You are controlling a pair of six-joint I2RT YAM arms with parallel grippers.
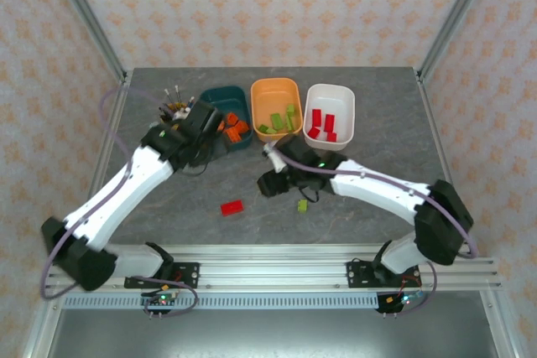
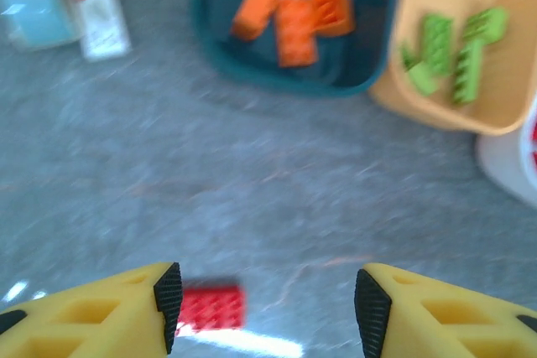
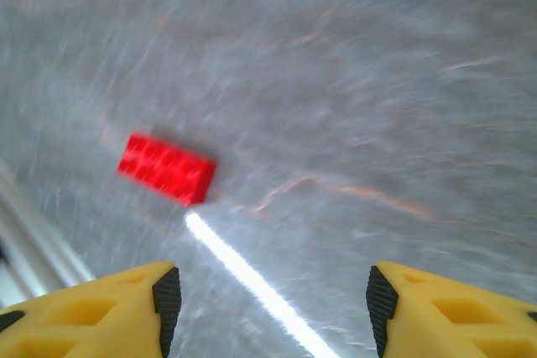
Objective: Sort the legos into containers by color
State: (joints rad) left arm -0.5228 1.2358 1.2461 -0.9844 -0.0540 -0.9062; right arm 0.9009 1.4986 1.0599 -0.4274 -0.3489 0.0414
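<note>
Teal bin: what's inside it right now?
Orange bricks, at least four, lie in the teal bin. From above, the left arm covers its left side; the left wrist view cuts off its far end, so more may be hidden.

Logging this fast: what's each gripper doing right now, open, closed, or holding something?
Left gripper: jaws open, holding nothing.
Right gripper: jaws open, holding nothing.

Red lego [image 2: 211, 308] beside wide-spread tool [image 2: 268, 308]
</note>
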